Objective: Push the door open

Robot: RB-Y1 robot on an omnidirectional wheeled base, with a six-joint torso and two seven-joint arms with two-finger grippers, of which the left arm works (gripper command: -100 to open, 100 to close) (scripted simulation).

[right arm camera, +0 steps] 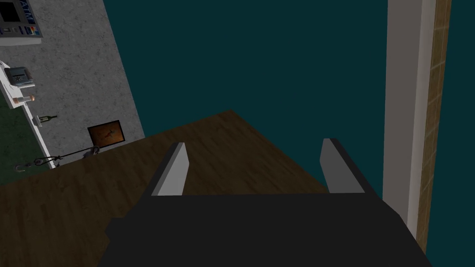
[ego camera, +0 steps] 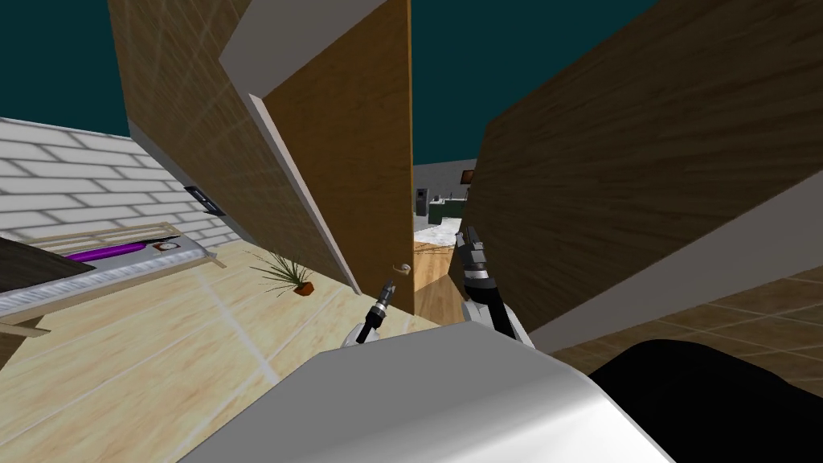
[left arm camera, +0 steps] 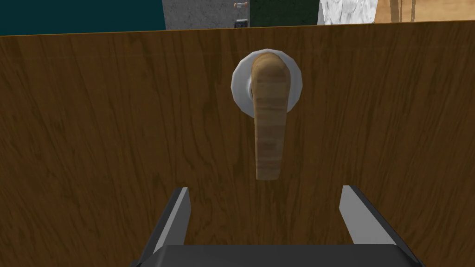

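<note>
The robot faces a brown wooden door (ego camera: 354, 161) that stands ajar. Its free edge is turned toward the robot, and a narrow gap lies between that edge and the wood-panelled wall (ego camera: 643, 177) on the right. Through the gap, part of a further room with a pale floor shows.

The door's lever handle (left arm camera: 269, 125) is light wood on a round white rosette (left arm camera: 241, 90) and sits close to the door's free edge. In the left wrist view the lever runs from the rosette toward the left gripper (left arm camera: 265, 215). Its tip ends short of the gripper, in line with the space between the two fingers and touching neither. The jaws are spread wide with nothing between them, and they point straight at the door's face. In the head view this gripper sits just beside the handle, low on the door.

The right gripper (ego camera: 470, 239) is raised in the gap between the door's edge and the panelled wall. Its jaws are also parted and hold nothing — the right wrist view shows the two fingers (right arm camera: 174, 171) standing apart over a dark brown wooden surface.

To the robot's left, a small potted plant (ego camera: 288, 276) stands on the light plank floor (ego camera: 161, 346) at the foot of the wall that carries the door. Farther left, a bed (ego camera: 104, 265) lies along a white brick wall (ego camera: 72, 177).
</note>
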